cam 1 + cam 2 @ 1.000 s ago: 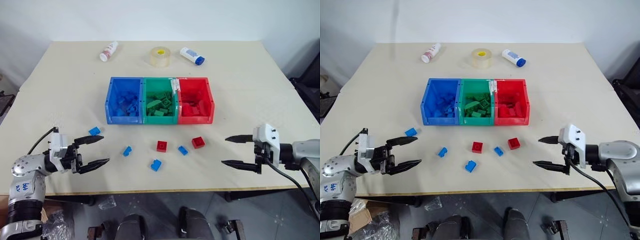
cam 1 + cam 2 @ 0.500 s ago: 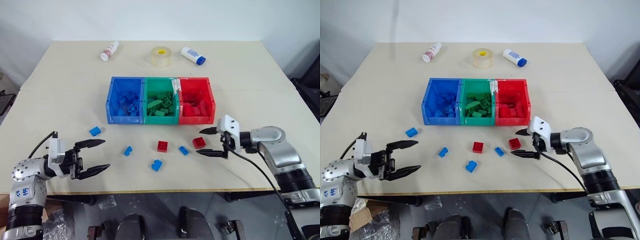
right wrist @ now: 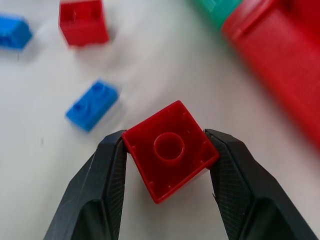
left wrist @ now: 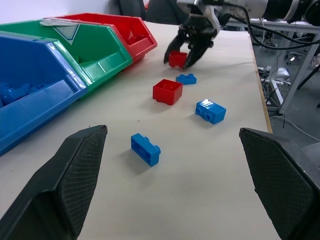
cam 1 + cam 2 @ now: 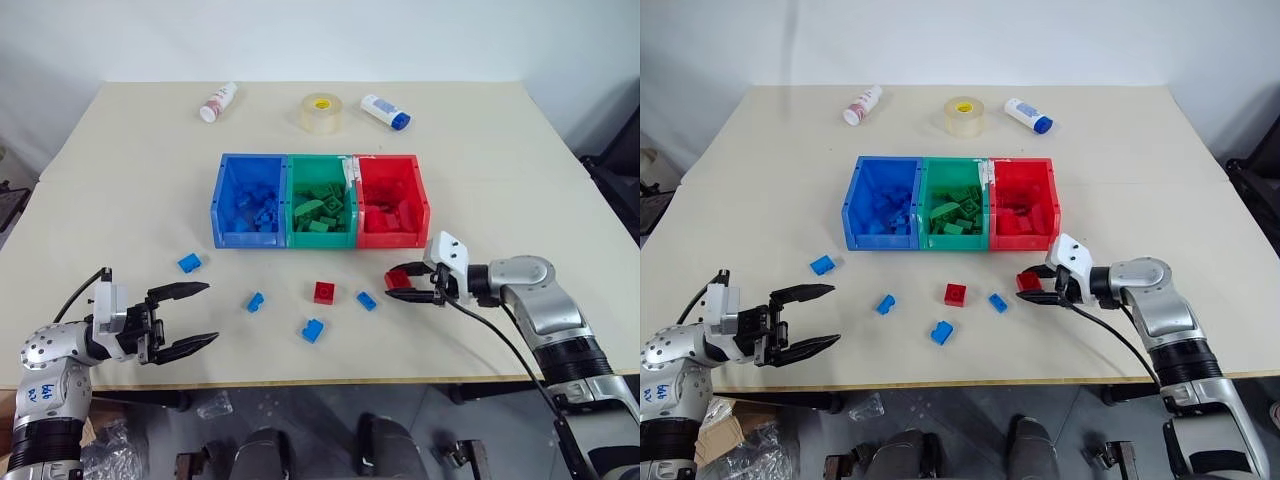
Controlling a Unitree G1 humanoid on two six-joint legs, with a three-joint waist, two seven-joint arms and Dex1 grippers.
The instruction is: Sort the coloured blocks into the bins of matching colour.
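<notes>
Bins (image 5: pixel 320 238) sit mid-worktop (image 5: pixel 500 180): blue, green and red, each holding matching blocks (loose ones lie just in front). Right gripper (image 5: pixel 408 284) jaws pinch a red block (image 3: pixel 169 149); left gripper (image 5: pixel 185 318) jaws gape, empty.

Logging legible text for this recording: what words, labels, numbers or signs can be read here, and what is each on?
No text can be read for certain.
Left arm's silver shell: blue handwritten marks, not legible.
Bottle with a red label: print too small.
Bottle with a blue cap: print too small.
Blue block: white mark on top, unreadable.
</notes>
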